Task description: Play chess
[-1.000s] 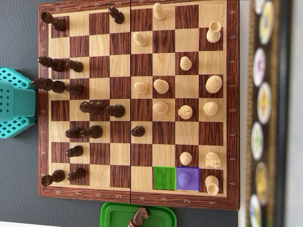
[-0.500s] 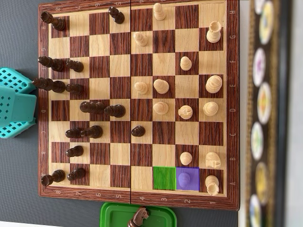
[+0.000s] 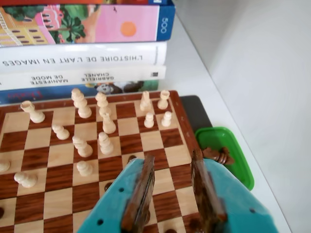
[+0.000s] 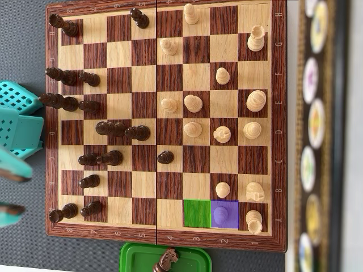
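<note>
A wooden chessboard (image 3: pixel 160 141) lies under my gripper (image 3: pixel 171 160), which is open and empty, its brown-padded teal jaws hanging above the near right squares. White pieces (image 3: pixel 107 124) stand on the far half. In the overhead view the gripper (image 4: pixel 14 192) sits off the board's (image 4: pixel 119 54) left edge near the lower corner. Dark pieces (image 4: pixel 113 129) fill the left half and white pieces (image 4: pixel 193 103) the right. A white pawn (image 4: pixel 224 213) stands on a purple-marked square next to an empty green-marked square (image 4: pixel 197 213); the pawn also shows in the wrist view (image 3: pixel 166 119).
A green tray (image 3: pixel 233 145) right of the board holds a captured dark knight (image 3: pixel 218 155); the tray shows at the bottom of the overhead view (image 4: pixel 136 258). A stack of books (image 3: pixel 82 53) stands just behind the board's far edge.
</note>
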You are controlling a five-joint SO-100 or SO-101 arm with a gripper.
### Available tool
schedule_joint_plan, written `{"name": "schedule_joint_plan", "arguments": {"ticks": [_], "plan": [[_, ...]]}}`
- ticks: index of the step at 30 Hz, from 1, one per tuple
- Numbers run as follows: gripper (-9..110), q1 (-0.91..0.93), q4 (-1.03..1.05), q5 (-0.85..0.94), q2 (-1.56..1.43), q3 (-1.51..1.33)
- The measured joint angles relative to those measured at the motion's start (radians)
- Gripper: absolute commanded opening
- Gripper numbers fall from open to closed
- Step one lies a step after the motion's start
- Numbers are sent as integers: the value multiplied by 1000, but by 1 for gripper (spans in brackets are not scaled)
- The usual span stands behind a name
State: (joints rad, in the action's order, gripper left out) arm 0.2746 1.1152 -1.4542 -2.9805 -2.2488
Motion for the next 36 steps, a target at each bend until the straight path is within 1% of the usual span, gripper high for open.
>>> {"name": "schedule_joint_plan", "arguments": {"ticks": [4, 12, 23, 30, 34, 36], "plan": [[12, -2, 129, 0, 209, 141], [12, 0, 230, 0, 618, 336], [13, 2, 242, 0, 1124, 581], [13, 2, 242, 0, 1351, 776], [13, 17, 242, 2, 1440, 848], [13, 28, 242, 29, 1479, 873]]}}
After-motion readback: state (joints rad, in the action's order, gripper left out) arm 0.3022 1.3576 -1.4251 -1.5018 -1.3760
